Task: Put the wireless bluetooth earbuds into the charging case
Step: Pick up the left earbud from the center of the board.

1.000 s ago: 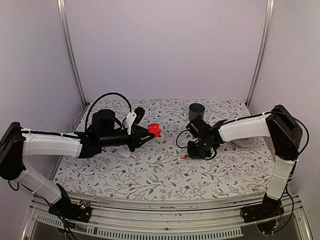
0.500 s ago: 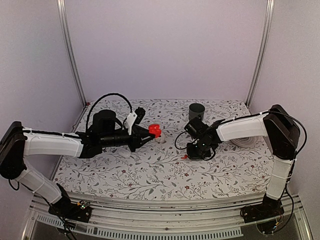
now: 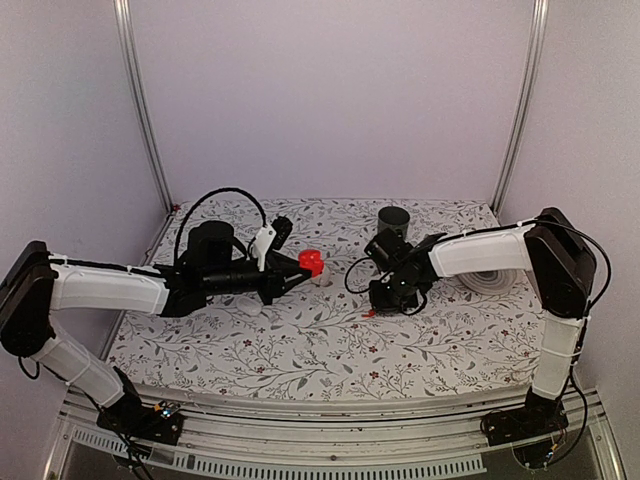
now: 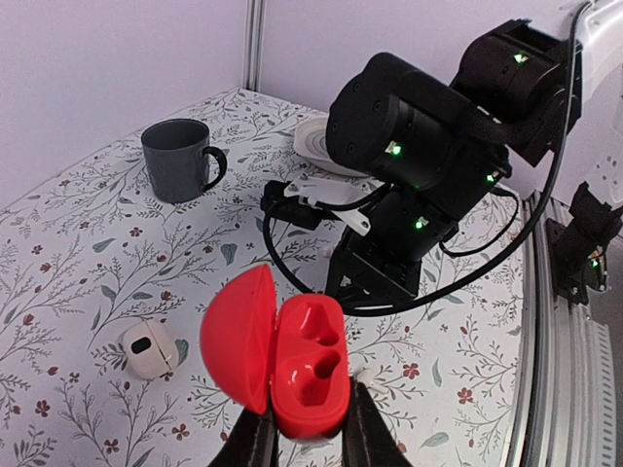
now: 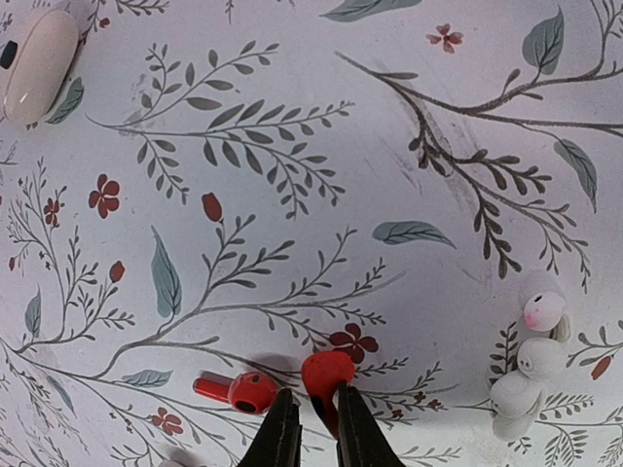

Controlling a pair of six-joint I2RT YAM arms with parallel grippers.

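Note:
My left gripper point(image 4: 304, 420) is shut on a red charging case point(image 4: 310, 375) and holds it above the table, also seen in the top view point(image 3: 311, 262). Its lid is open to the left and both hollows are empty. My right gripper point(image 5: 310, 397) is down at the table, part open around the stem of a red earbud point(image 5: 327, 372). A second red earbud point(image 5: 243, 391) lies just left of it. A small cream-white case point(image 4: 148, 348) lies closed on the table, also in the right wrist view point(image 5: 39, 63).
A grey mug point(image 3: 393, 218) stands at the back. Loose white earbuds point(image 5: 531, 358) lie right of my right gripper. A white coiled disc point(image 3: 490, 280) lies under the right forearm. The right arm's wrist point(image 4: 419, 146) is close in front of the left gripper.
My right gripper has shifted slightly left and toward the back at table level. The left gripper has held the red case still.

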